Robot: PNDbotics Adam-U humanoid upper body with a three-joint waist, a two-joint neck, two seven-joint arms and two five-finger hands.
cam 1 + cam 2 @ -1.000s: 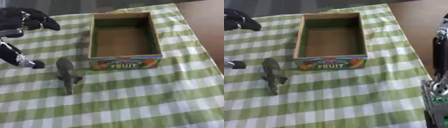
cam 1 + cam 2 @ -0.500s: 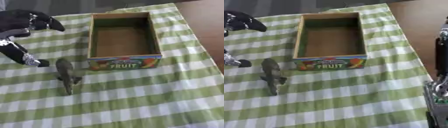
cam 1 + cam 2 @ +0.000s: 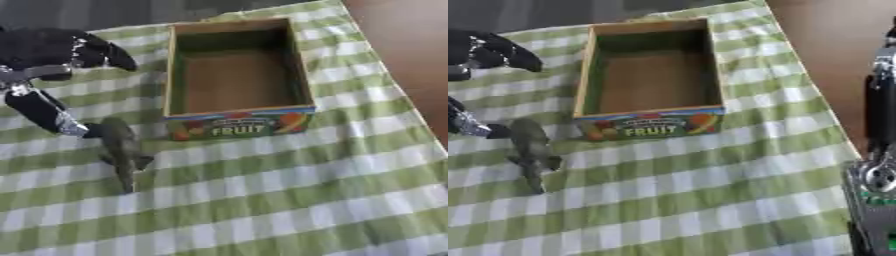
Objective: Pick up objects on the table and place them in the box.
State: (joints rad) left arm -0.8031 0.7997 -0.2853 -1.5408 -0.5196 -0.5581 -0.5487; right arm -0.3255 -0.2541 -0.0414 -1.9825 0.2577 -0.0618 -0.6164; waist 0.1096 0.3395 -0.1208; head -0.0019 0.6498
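left hand (image 3: 52,55) cut off at frame edge, right hand partly seen at right edge, box (image 3: 236,75) label partly blurred

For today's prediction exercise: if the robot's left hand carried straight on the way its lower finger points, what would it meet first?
Probably the grey toy animal on the checked cloth: the left hand's lower fingertip points at its near end; contact is unclear.

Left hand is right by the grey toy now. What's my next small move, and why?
Probably close the left hand around the grey toy animal. One fingertip already sits at the toy's upper end, the other fingers are spread above it, and nothing is gripped. The toy lies flat on the checked cloth just left of the fruit box, which looks empty, so the carry afterwards is short.
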